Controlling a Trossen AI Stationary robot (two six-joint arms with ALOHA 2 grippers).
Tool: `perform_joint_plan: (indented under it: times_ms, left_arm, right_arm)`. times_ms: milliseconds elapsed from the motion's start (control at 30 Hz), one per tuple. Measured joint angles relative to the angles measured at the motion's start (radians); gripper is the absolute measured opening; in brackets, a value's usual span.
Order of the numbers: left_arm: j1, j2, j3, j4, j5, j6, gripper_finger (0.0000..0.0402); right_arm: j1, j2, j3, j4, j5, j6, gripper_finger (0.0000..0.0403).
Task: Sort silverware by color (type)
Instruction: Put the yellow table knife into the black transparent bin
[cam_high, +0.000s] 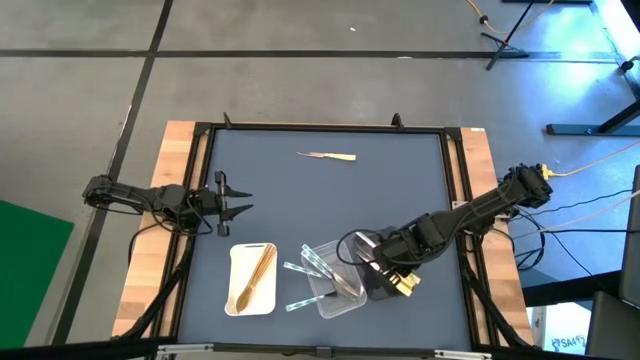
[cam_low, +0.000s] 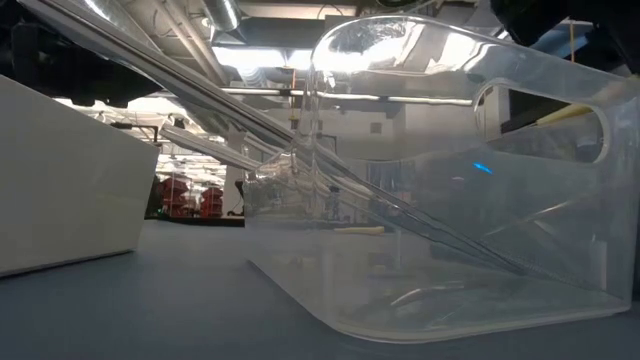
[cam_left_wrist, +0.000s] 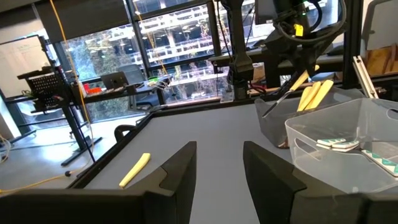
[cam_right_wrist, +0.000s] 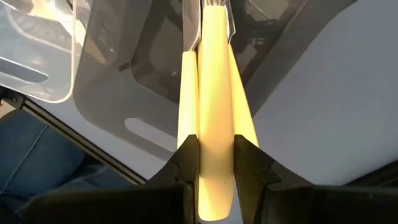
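My right gripper (cam_right_wrist: 215, 163) pinches a cream utensil (cam_right_wrist: 213, 106) over the black tray (cam_high: 375, 278) near the tabletop's front edge; I should lower, level it, then release. Left gripper (cam_high: 238, 202) waits open at the left edge.

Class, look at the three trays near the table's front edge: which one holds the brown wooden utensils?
The white tray, the leftmost of the three, nearest the left claw. The clear tray beside it holds teal-and-white-handled utensils, and the dark tray sits under the right claw.
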Motion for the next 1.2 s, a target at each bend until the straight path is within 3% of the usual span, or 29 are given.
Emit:
perform_joint_plan:
  times_ms: [533,767,1000,1200]
  left_arm:
    - [0.0,0.0,0.0,0.0,0.0,-0.003,0.0126]
    - [0.0,0.0,0.0,0.0,0.0,-0.004,0.0126]
    - [0.0,0.0,0.0,0.0,0.0,-0.004,0.0126]
    - [0.0,0.0,0.0,0.0,0.0,-0.004,0.0126]
  right_arm:
    - [0.153,-0.031,0.0,-0.004,0.027,0.039,0.0053]
    - [0.14,-0.029,0.0,0.003,0.03,0.06,0.0053]
    - [0.117,0.02,0.0,0.01,-0.036,0.058,0.0053]
    - [0.108,0.041,0.0,0.009,-0.007,0.058,0.0053]
